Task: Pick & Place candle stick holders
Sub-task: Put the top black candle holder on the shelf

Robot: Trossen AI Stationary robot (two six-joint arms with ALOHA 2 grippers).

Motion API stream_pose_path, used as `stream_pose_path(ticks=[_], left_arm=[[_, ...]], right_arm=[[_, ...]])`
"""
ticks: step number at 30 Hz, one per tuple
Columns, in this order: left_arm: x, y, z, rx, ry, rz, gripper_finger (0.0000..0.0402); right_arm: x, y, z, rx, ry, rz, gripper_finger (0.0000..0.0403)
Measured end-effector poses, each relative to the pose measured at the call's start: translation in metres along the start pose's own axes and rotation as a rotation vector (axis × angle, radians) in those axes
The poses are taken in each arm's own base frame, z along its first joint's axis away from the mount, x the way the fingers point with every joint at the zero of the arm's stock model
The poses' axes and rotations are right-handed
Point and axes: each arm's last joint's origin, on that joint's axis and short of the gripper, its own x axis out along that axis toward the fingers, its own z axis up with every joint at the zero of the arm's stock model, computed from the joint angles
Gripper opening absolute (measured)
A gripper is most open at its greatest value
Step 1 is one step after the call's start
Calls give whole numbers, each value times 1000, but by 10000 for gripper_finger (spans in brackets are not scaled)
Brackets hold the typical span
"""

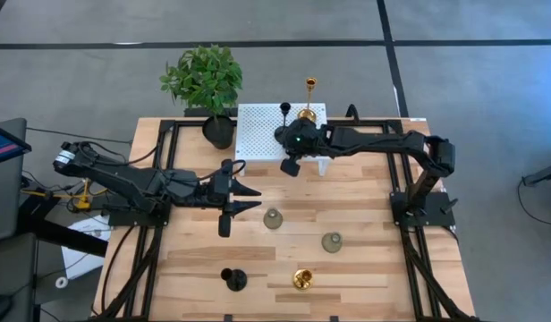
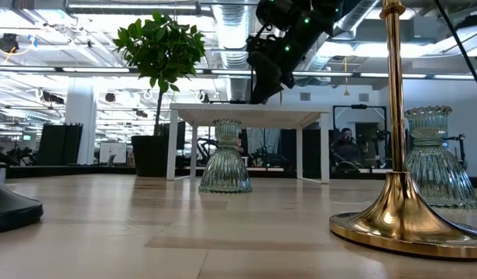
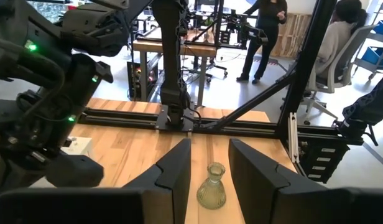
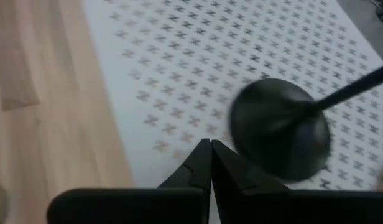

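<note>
So far two of the six holders look placed, four are left. Nearest the table's front edge, a black holder (image 1: 233, 279) and a gold holder (image 1: 301, 279) stand untouched; behind them two grey-green holders (image 1: 273, 218) (image 1: 331, 241) wait, the first just ahead of the left gripper (image 1: 249, 198), whose fingers are parted and empty. Farther back, on the white perforated stand (image 1: 258, 134), a second black holder (image 1: 285, 110) and gold holder (image 1: 309, 103) stand, with the right gripper (image 1: 291, 166) shut and empty above the stand's near edge.
</note>
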Motion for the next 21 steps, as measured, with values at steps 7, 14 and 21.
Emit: stream_pose_path(ticks=[7,14,21], left_arm=[[0,0,0,0,0,0,108],[0,0,0,0,0,0,108],[0,0,0,0,0,0,108]], right_arm=[[1,-3,4,14,-37,-3,0],[1,-10,8,38,-86,-12,0],[3,-20,10,62,-108,-52,0]])
